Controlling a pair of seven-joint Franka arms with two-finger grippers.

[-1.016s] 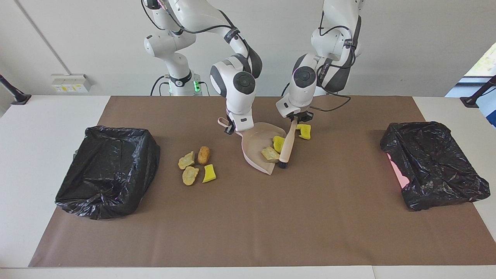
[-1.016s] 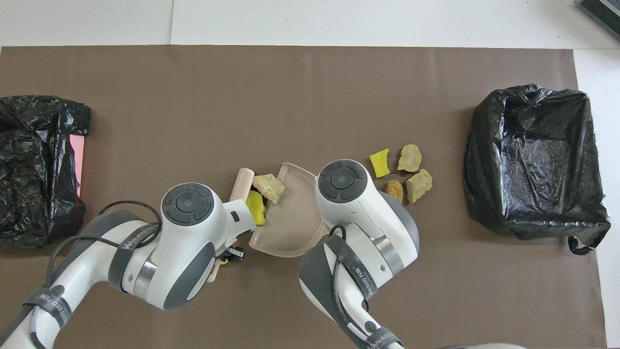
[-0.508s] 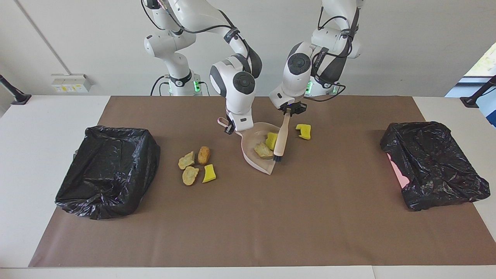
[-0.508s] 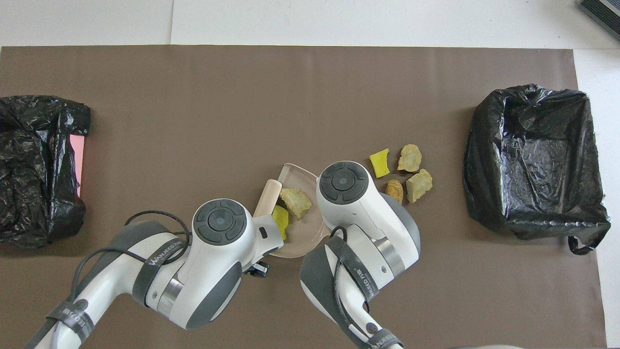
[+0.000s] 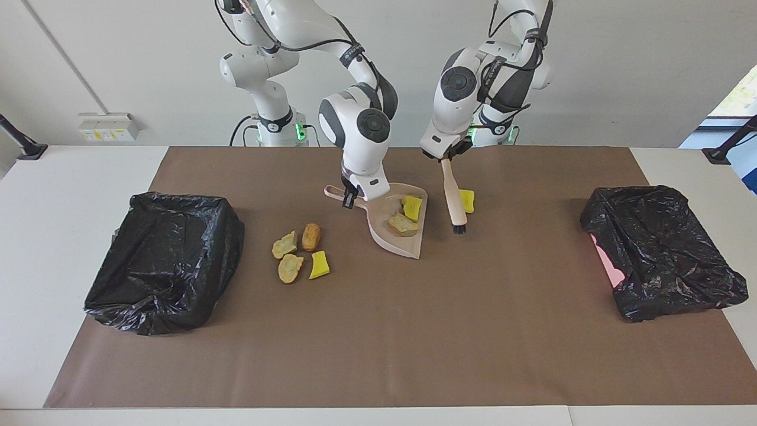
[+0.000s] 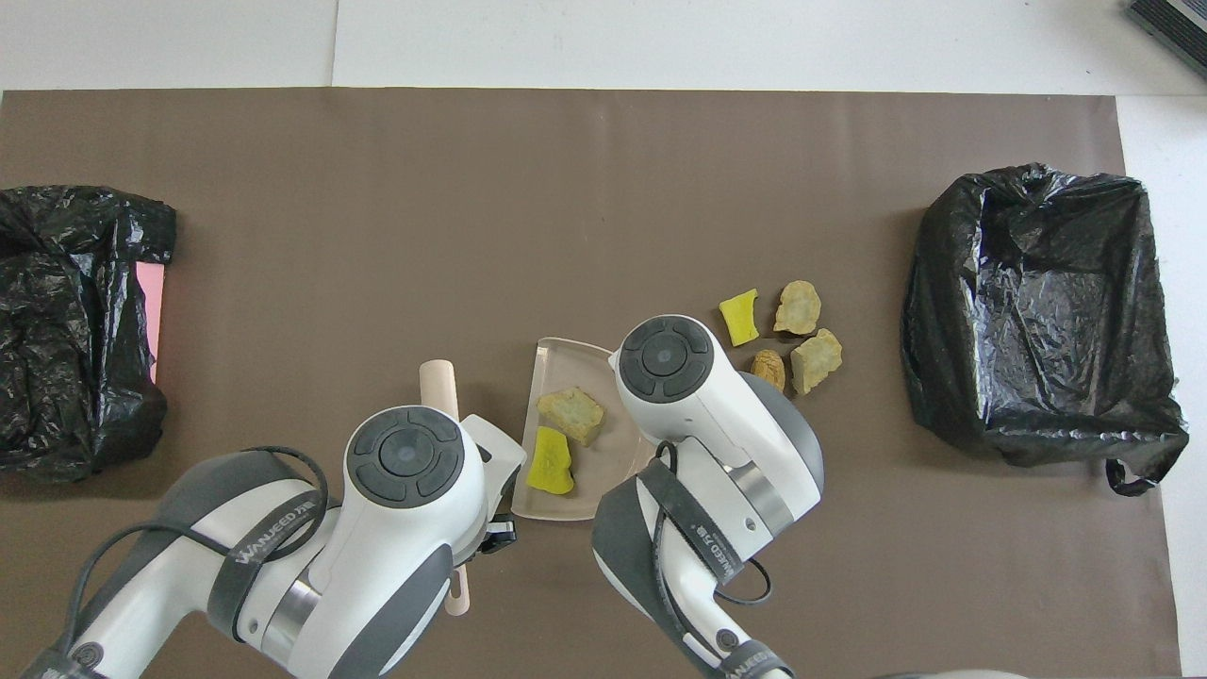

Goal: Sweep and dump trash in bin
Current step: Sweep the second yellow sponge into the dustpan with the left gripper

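Trash (image 5: 404, 216): two lumps in the dustpan (image 5: 395, 236), right gripper (image 5: 350, 195) clamped on its handle, left gripper (image 5: 445, 158) clamped on the brush (image 5: 453, 198), bristles down.

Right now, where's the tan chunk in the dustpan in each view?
Facing view: the tan chunk lies mid-picture in the dustpan, below the yellow foam bit.
Overhead view: the same chunk sits low of centre in the dustpan, above the foam bit.
Shared landmark: the dustpan, held by the right gripper.
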